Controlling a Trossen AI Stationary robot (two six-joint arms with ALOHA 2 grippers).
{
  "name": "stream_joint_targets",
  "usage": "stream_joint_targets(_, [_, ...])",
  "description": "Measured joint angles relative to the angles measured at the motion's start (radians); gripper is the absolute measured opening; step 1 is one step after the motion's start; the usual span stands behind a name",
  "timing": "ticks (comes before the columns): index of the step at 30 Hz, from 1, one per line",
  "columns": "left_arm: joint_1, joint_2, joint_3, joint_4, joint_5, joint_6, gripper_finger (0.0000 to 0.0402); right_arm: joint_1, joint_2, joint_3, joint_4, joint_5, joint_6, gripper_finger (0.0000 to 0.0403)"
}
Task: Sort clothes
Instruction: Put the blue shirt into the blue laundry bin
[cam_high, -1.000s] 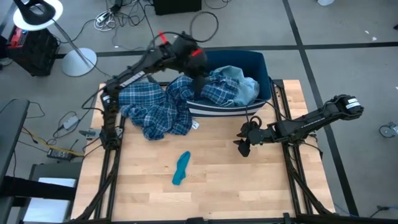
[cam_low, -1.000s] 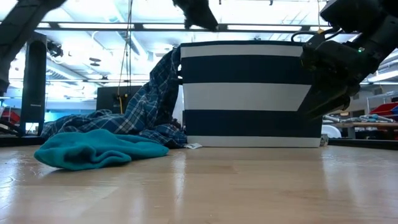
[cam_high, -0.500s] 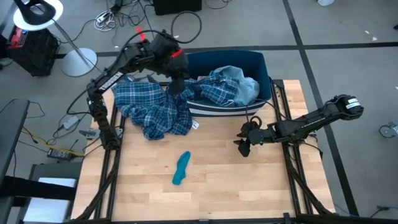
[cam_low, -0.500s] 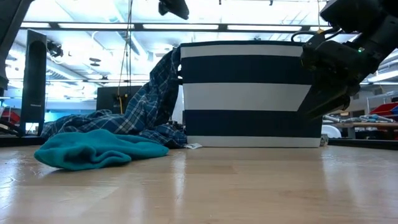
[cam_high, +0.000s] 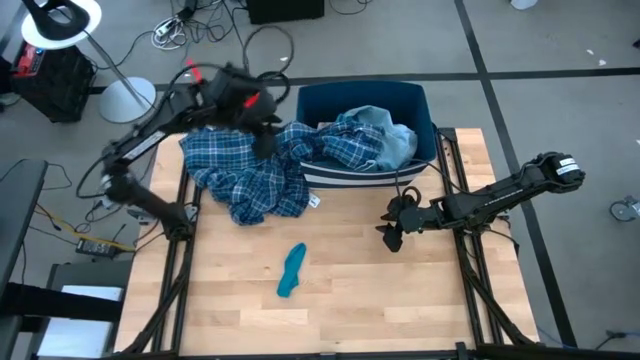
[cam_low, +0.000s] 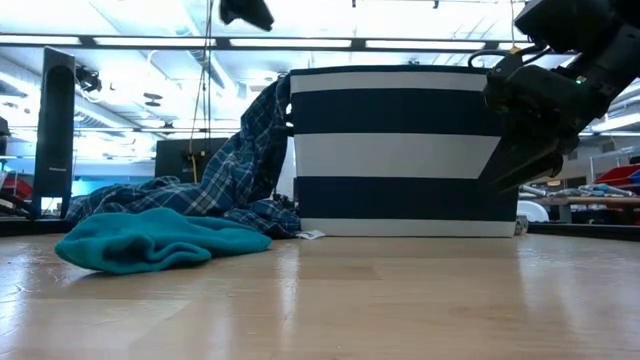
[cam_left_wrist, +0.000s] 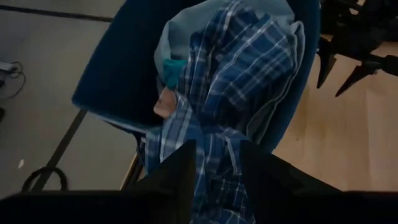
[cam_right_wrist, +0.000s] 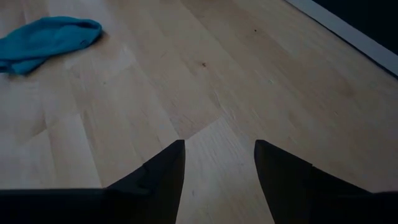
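A large blue-white plaid shirt lies on the table's far left part, and one end drapes over the left rim of the dark-blue bin. A light-blue denim piece lies in the bin. A teal sock lies flat on the wood nearer the front. My left gripper hangs high over the shirt, left of the bin, open and empty; its wrist view shows the shirt far below the gap. My right gripper is open and empty, low over bare wood in front of the bin.
The bin, striped blue and white outside, stands at the table's far edge. In the left wrist view, small teal and pink bits show under the shirt in the bin. Bare wood lies to the front and right.
My left gripper has gone from over the bin toward the table's left edge, staying high. The plaid shirt has stayed where it was, draped over the bin's rim.
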Motion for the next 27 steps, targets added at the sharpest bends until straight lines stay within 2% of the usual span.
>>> stream_joint_targets(5, [0.0, -0.232, -0.371, 0.202, -0.009, -0.058, 0.0129, 0.0, 0.0, 0.0, 0.0, 0.0, 0.0, 0.0194])
stream_joint_targets(10, [-0.002, -0.425, -0.668, 0.267, -0.031, -0.159, 0.0129, 0.0, 0.0, 0.0, 0.0, 0.0, 0.0, 0.0193])
stream_joint_targets(14, [-0.002, -0.532, -0.874, 0.329, -0.038, -0.237, 0.0129, 0.0, 0.0, 0.0, 0.0, 0.0, 0.002, 0.0193])
stream_joint_targets(19, [-0.002, -0.576, -1.087, 0.417, -0.052, -0.318, 0.0129, 0.0, 0.0, 0.0, 0.001, 0.0, 0.021, 0.0192])
stream_joint_targets(27, [-0.003, -0.527, -1.32, 0.686, -0.051, -0.374, 0.0129, 0.0, 0.0, 0.0, 0.001, 0.0, 0.02, 0.0192])
